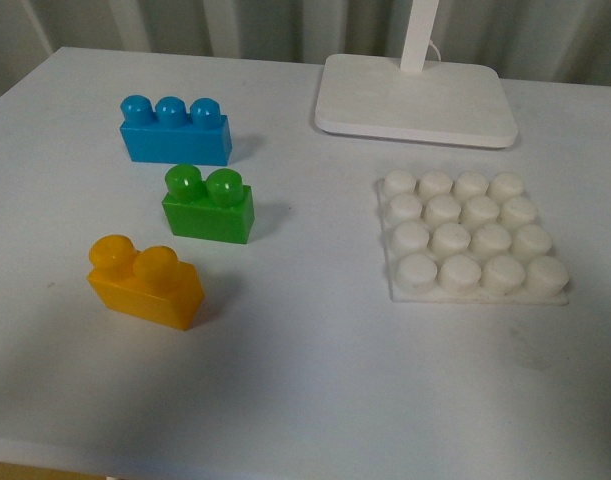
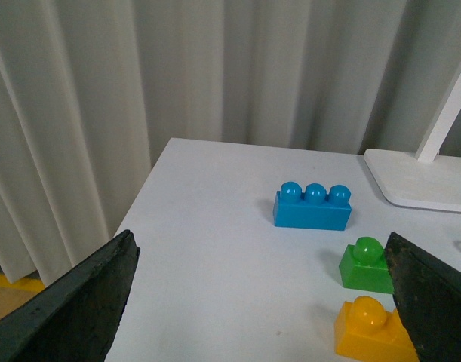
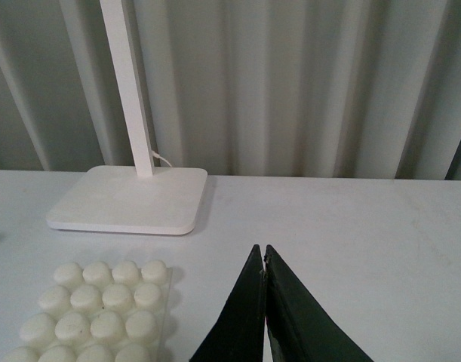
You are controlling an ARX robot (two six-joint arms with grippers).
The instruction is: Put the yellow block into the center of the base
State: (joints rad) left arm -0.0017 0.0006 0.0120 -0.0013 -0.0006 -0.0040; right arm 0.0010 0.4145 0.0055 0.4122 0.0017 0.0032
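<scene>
— Three bricks on the white table (image 1: 305, 380), and the yellow block (image 1: 145, 282) sits nearest us on the left side, studs up, nothing touching it.

— Who's going for it?

— My guess is the left gripper (image 2: 260, 240): its fingers are spread wide, nothing between them, and its wrist camera catches the yellow block just below one finger. Wide jaws suit a brick that broad.

— And the right gripper (image 3: 263, 253)?

— Pinched together, empty, hovering by the base (image 1: 472, 243). It looks to me to be moving slowly, out of the drop path.

— The base itself?

— Over on the right, well apart from the bricks, all sixteen studs bare. The centre four are the target, I'd say.

— Farther back?

— The green brick (image 1: 208, 204) behind the yellow one, then the blue three-stud brick (image 1: 175, 131), a staggered line with gaps, so a grasp shouldn't nudge the neighbours. Beyond the base, the lamp foot (image 1: 415, 100), then curtain.
</scene>
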